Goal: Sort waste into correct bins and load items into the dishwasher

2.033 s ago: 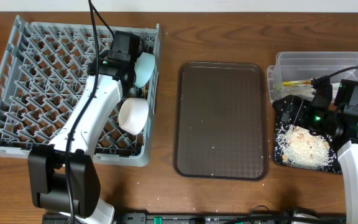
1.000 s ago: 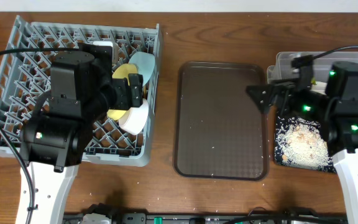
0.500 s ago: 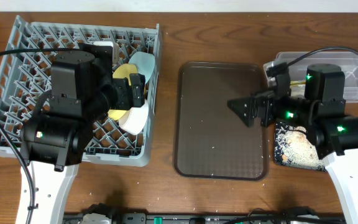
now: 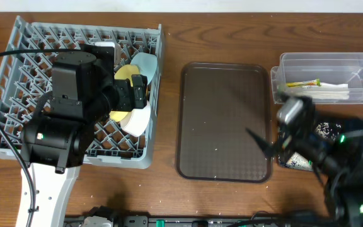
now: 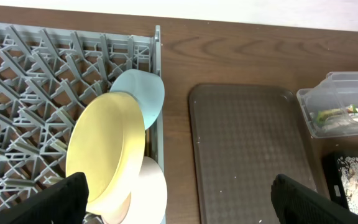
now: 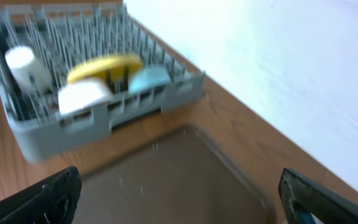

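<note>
Overhead, print on the snack wrapper is unreadably small; left gripper and right gripper gape apart.

A: On the left sits the dish rack, and the serving tray lies in the centre.
B: On the right, the tub is behind the flat tray, with a wrapper inside the tub. The plate stands in the rack's right side.

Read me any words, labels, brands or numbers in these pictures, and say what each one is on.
No text is readable in any view.
Snack wrapper in the clear tub: any print is too small and blurred to read.
Dish rack and brown tray: no markings show.
</note>
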Available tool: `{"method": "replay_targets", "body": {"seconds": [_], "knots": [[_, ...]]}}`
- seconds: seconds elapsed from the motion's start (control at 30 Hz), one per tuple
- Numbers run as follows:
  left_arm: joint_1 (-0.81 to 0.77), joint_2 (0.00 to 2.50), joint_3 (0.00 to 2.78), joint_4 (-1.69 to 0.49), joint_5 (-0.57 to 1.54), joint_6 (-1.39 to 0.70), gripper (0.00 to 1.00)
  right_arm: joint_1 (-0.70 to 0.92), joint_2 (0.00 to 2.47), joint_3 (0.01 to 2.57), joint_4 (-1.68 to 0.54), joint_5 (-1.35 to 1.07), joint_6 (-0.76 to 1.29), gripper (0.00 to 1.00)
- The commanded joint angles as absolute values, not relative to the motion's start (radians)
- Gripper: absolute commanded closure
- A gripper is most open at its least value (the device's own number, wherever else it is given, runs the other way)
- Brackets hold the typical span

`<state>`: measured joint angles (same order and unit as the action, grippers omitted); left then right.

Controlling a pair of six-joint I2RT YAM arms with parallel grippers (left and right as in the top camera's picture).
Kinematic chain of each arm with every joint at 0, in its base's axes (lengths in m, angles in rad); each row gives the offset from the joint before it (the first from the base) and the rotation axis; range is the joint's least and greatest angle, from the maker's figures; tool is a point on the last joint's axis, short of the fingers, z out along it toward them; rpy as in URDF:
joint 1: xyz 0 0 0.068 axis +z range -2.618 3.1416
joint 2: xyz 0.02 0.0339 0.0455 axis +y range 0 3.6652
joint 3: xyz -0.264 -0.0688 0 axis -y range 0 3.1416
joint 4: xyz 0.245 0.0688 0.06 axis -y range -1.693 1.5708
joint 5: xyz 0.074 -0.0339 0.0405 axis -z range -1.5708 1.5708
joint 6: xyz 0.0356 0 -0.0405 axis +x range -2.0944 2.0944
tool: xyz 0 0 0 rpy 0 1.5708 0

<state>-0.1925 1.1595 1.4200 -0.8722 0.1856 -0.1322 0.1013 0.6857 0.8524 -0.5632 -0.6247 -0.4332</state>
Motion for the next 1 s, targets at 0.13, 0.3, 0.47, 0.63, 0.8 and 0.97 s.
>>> {"method": "replay_targets", "body": {"seconds": [0.13, 0.3, 0.47, 0.63, 0.8, 0.97], "knots": [[-0.193, 1.164, 1.431, -0.875, 0.198, -0.140, 0.05, 0.099, 0.398, 0.506, -0.438, -0.511, -0.514, 0.01], [-0.193, 1.163, 1.431, -0.875, 0.198, -0.140, 0.05, 0.099, 0.220, 0.265, -0.239, -0.492, -0.509, 0.01], [-0.193, 1.163, 1.431, -0.875, 0.198, -0.140, 0.05, 0.099, 0.074, 0.111, -0.186, -0.336, -0.197, 0.01], [-0.193, 1.164, 1.431, -0.875, 0.198, -0.140, 0.05, 0.099, 0.008, 0.044, -0.142, -0.234, -0.121, 0.01], [-0.193, 1.164, 1.431, -0.875, 0.198, -0.140, 0.05, 0.099, 0.005, 0.004, -0.053, -0.191, -0.184, 0.01], [-0.193, 1.164, 1.431, -0.875, 0.198, -0.140, 0.05, 0.099, 0.005, 0.005, -0.054, -0.191, -0.184, 0.01]]}}
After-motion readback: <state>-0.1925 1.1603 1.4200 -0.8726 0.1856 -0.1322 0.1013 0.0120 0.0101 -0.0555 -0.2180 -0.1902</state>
